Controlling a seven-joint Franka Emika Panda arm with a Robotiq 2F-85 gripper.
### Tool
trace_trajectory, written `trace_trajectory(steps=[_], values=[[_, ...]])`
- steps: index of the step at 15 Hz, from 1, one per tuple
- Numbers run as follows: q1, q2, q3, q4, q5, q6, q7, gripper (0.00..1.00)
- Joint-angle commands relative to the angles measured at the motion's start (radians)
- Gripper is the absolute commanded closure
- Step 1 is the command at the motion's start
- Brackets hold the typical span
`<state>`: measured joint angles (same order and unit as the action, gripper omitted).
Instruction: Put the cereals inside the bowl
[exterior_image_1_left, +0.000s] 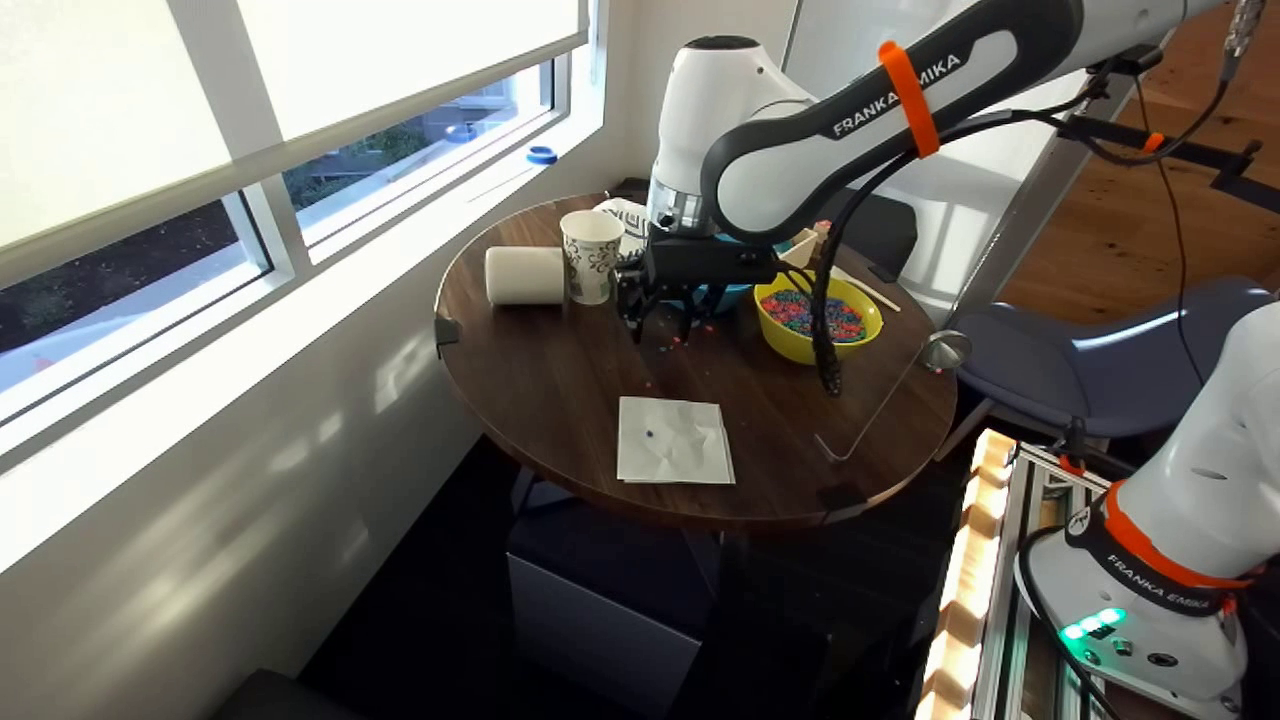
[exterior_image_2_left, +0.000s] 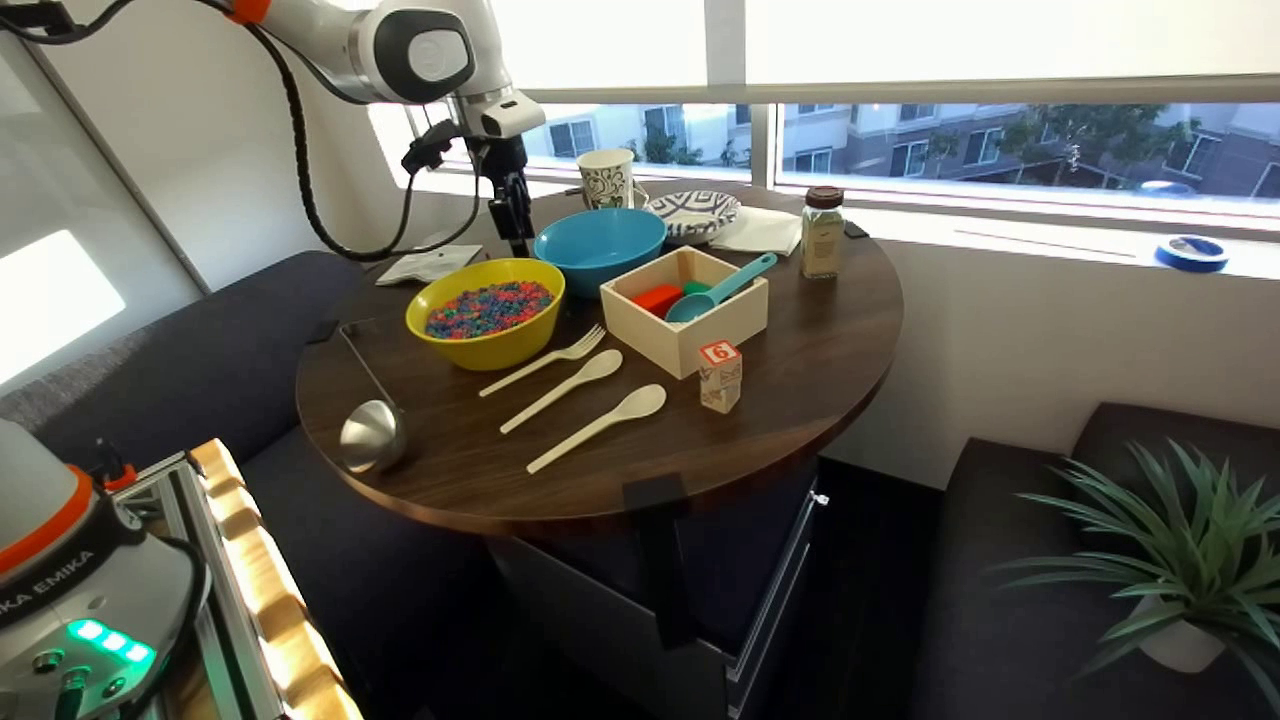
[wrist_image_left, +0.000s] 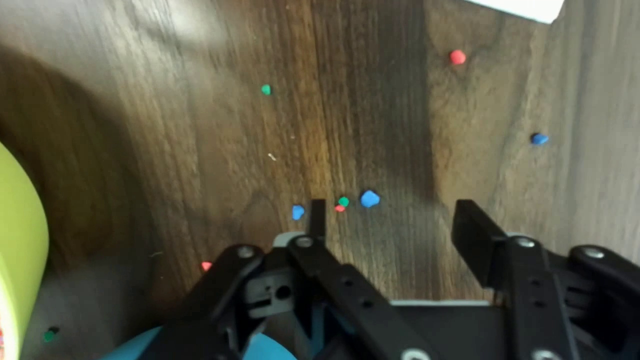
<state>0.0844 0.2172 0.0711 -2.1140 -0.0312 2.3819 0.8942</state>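
Tiny red, blue and green cereal bits (exterior_image_2_left: 490, 308) heap inside the round yellow bowl (exterior_image_2_left: 515, 348), cut off at left in the wrist view; strays (wrist_image_left: 370, 199) dot the brown wooden table (wrist_image_left: 390, 100) near the wide-parted black gripper (wrist_image_left: 392, 215), which partly hides a round blue bowl (wrist_image_left: 268, 349). A pale wooden box (exterior_image_2_left: 640, 332) holds a teal scoop (exterior_image_2_left: 735, 281).

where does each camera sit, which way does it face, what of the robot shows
Wrist view: on the wrist, looking down at the tabletop; open gripper at bottom.
An exterior view: raised, looking down over the napkins, window at left; arm upper right, base lower right.
An exterior view: raised, looking across the cereals toward the window; arm upper left, base lower left.
Both exterior views share the gripper and yellow bowl.
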Motion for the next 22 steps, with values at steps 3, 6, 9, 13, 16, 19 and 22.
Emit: trace_trajectory(steps=[3,6,9,13,16,19,22], values=[[0.028,0.041,-0.026,0.025,-0.002,-0.010,-0.002,0.45],[0.035,0.050,-0.032,0.025,-0.007,-0.009,0.001,0.57],[0.042,0.045,-0.039,0.026,-0.017,-0.005,0.007,0.88],[0.055,0.020,-0.040,0.013,-0.027,-0.009,0.013,1.00],[0.072,-0.031,-0.044,-0.015,-0.059,-0.016,0.041,0.96],[0.079,-0.119,-0.053,-0.062,-0.130,-0.031,0.109,0.96],[0.053,-0.214,-0.052,-0.116,-0.194,-0.071,0.178,0.96]])
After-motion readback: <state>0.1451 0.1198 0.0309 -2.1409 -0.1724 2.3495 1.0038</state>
